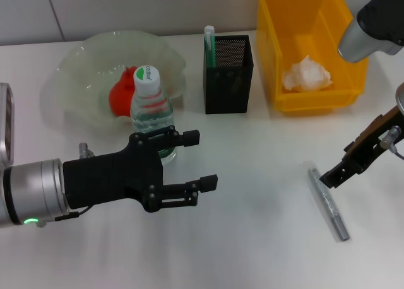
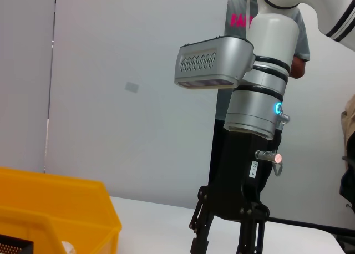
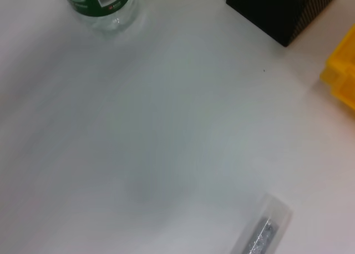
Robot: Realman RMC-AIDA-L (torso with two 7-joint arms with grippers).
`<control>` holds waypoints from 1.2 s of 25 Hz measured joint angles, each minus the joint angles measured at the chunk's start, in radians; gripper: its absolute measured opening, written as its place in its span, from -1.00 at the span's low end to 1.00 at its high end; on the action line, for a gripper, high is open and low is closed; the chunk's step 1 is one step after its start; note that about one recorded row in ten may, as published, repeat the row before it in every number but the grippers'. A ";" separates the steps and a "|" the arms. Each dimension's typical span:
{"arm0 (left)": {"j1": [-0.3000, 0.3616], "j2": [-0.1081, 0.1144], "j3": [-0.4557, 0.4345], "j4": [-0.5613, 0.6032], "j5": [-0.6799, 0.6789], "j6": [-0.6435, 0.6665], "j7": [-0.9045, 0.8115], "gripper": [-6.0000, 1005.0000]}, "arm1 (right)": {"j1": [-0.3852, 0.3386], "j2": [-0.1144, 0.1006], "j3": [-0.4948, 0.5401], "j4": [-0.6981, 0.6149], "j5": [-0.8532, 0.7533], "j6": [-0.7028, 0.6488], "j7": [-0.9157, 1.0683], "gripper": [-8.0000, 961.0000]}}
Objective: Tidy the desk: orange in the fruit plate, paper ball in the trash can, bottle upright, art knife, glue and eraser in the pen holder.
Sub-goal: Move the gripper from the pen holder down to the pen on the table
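**Desk items: current layout**

Red-orange bumpy orange (image 1: 120, 94) sits in the pale green ruffled glass fruit plate (image 1: 76, 81). Clear plastic bottle with green label and white cap (image 1: 150, 112) stands upright just in front of the plate. Crumpled white paper ball (image 1: 306, 74) lies inside the yellow rectangular trash can (image 1: 309, 46). Light green glue stick (image 1: 209, 46) stands in the black mesh pen holder (image 1: 228, 74). Grey metal art knife (image 1: 328, 204) lies flat on the desk, well right of the holder.

A translucent, glossy glass fruit plate (image 1: 76, 81), a clear plastic bottle (image 1: 151, 115) with a smooth white cap, a black metal mesh pen holder (image 1: 228, 81), a glossy yellow plastic trash can (image 1: 278, 43) holding crumpled white paper ball (image 1: 306, 73), and a grey metallic art knife (image 1: 328, 204) rest on a smooth matt white desk (image 1: 252, 238).
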 joint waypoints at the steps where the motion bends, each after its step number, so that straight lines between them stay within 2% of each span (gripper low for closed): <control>1: 0.000 0.000 0.000 0.000 0.000 0.000 0.000 0.62 | 0.000 0.000 0.000 0.000 0.000 0.000 -0.001 0.70; 8: 0.000 0.000 0.000 0.000 0.000 0.000 0.001 0.62 | -0.002 0.000 -0.002 0.010 0.000 0.009 -0.003 0.70; 30: -0.004 -0.002 0.009 0.000 -0.001 -0.002 0.002 0.62 | 0.026 -0.002 -0.002 0.157 -0.023 0.080 -0.006 0.70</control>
